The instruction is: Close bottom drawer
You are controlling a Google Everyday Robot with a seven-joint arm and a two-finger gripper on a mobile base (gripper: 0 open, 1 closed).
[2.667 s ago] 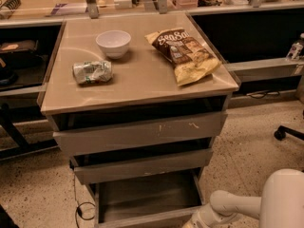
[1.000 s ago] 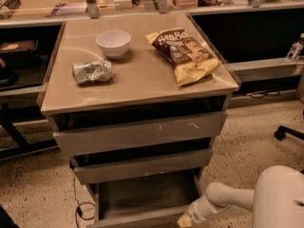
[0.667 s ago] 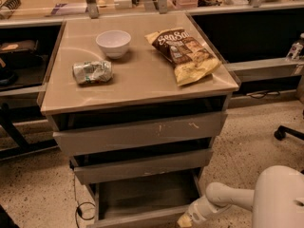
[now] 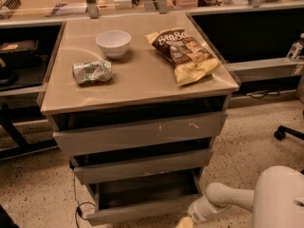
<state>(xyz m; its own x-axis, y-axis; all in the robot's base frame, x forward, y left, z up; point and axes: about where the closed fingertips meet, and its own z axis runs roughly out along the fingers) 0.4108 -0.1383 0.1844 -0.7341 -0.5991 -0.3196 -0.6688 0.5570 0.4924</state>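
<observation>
The bottom drawer (image 4: 142, 212) sits at the foot of the cabinet (image 4: 137, 87), under the top drawer (image 4: 140, 133) and the middle drawer (image 4: 142, 165). It is pulled out toward the camera, far enough that its dark inside shows behind the plain front. That front faces the camera. Its long axis runs left to right across the frame, while the box behind it runs back into the cabinet, so closing it seems to call for a straight push away from the camera along the rails. The gripper (image 4: 184, 222) is low at the bottom edge of the view, just beside the right end of the drawer front, on a pale arm (image 4: 223, 199) that reaches in from the lower right. It is likely placed there to press on the front face, though a push that far to one side could skew the drawer. Whether it touches the front cannot be told, but it is open. On the cabinet top a bowl (image 4: 113, 42), a crushed can (image 4: 92, 71) and a chip bag (image 4: 186, 53) lie well clear of the work.
</observation>
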